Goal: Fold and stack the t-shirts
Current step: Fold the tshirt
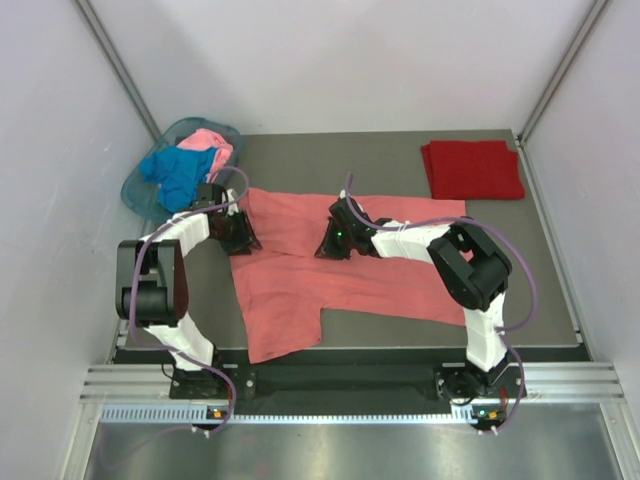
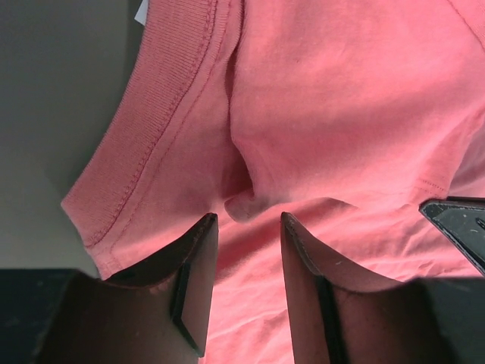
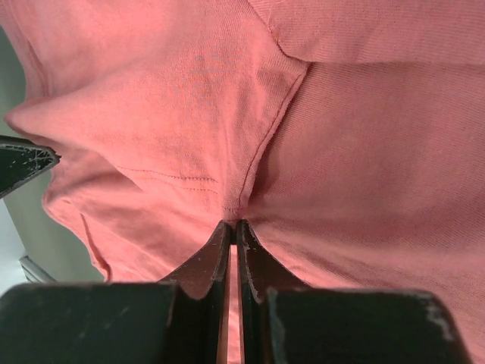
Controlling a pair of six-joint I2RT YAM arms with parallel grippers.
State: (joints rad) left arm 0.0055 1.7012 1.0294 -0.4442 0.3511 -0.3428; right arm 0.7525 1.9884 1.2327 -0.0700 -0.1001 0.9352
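Grey table (image 1: 350,160) fills mid frame. Salmon-coral shirt (image 1: 380,285) spread flat at centre, lower left part reaching near edge. Dark red shirt (image 1: 472,170) folded, upper right corner. Teal basket (image 1: 135,190) upper left, holding blue shirt (image 1: 178,175) with light pink shirt (image 1: 212,143) behind it. Left gripper (image 2: 246,227) on salmon-coral shirt's left edge near collar, fingers spread, small pucker of cloth at tips. Right gripper (image 3: 233,227) at shirt centre, fingers pressed together, pinching cloth at seam.

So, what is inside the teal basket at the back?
A bright blue shirt and a light pink shirt lie in the teal basket; whatever is beneath them is covered.
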